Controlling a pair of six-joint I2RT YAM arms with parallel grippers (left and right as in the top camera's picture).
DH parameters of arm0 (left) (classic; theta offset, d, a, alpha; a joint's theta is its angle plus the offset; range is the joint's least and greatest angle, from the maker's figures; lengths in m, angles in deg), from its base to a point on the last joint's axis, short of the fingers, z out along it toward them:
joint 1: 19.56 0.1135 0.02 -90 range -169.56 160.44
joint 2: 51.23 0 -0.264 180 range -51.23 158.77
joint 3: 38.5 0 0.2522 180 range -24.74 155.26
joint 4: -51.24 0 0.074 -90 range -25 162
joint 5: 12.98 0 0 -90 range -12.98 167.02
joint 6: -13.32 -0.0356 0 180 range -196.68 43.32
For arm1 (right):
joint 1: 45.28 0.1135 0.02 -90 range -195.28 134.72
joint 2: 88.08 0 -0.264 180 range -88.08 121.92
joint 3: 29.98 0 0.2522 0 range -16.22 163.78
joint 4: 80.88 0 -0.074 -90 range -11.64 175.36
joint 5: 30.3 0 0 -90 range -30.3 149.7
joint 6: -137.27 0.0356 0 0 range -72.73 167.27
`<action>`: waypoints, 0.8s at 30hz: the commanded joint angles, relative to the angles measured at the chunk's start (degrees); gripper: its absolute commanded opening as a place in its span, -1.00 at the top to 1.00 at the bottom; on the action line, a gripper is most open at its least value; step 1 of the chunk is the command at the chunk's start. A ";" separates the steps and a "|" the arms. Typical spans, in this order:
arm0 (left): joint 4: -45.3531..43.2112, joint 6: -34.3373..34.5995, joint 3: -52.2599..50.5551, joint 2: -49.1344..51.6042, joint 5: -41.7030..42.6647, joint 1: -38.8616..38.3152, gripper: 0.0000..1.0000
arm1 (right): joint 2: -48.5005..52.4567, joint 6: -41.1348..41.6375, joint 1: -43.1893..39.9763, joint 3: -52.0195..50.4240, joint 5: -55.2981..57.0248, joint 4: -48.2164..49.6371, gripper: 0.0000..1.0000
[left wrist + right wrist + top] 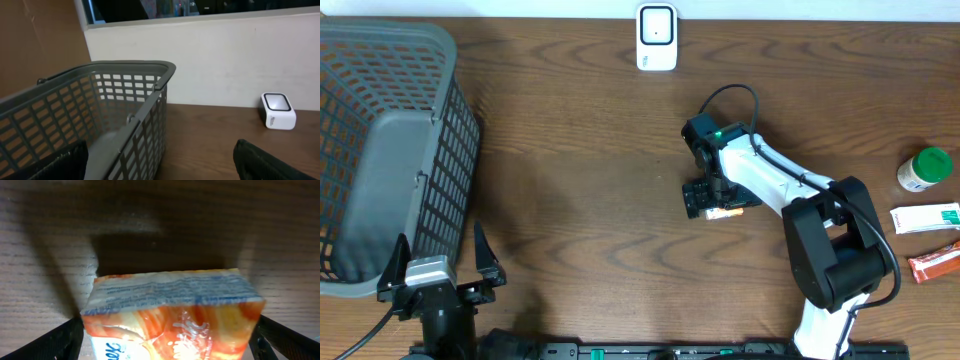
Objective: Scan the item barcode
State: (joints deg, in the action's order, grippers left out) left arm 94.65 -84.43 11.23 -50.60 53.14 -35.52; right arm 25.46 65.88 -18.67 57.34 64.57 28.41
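1. Overhead: the orange-and-white packet is lying right of the middle of the table, mostly hidden beneath the right gripper; the scanner is standing at the far edge; the basket is sitting in the far-left corner; the left gripper is hovering at the near edge, jaws spread.
2. Left wrist: the basket is filling the left side; the scanner is sitting far right.
3. Right wrist: the packet is lying between widely spread fingers; its long axis is running from the view's bottom upward, blue-printed end pointing away; whether the fingers are touching it I cannot tell.
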 commanded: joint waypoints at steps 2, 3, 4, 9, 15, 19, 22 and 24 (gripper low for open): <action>-0.15 -0.72 -0.20 -0.46 0.35 -0.24 -0.82 | 3.02 -0.22 -0.11 -0.52 -0.90 0.11 -0.86; -0.15 -0.72 -0.20 -0.46 0.35 -0.24 -0.82 | 3.06 -0.22 -0.11 -0.52 -0.92 0.11 -0.78; -0.15 -0.72 -0.20 -0.46 0.35 -0.24 -0.82 | 3.06 -0.20 -0.11 -0.52 -0.94 0.11 -0.72; -0.13 -0.72 -0.20 -0.46 0.33 -0.24 -0.82 | 3.06 -0.22 -0.17 -0.50 -2.62 -0.22 -0.47; -0.13 -0.72 -0.20 -0.46 0.33 -0.24 -0.82 | 3.06 0.66 -0.17 -0.48 -3.65 -0.22 -0.35; -0.13 -0.72 -0.20 -0.46 0.33 -0.24 -0.82 | 3.04 0.63 -0.17 0.37 -7.43 -1.29 -0.31; -0.15 -0.72 -0.20 -0.46 0.33 -0.24 -0.82 | 3.04 0.63 -0.24 2.86 -10.47 -4.79 -0.32; -0.15 -0.72 -0.20 -0.46 0.35 -0.24 -0.82 | 3.04 0.63 -0.46 5.27 -13.42 -7.91 -0.35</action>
State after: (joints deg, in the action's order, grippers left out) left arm 94.65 -84.43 11.23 -50.60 53.14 -35.52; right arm 27.40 65.94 -18.71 59.42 56.63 22.42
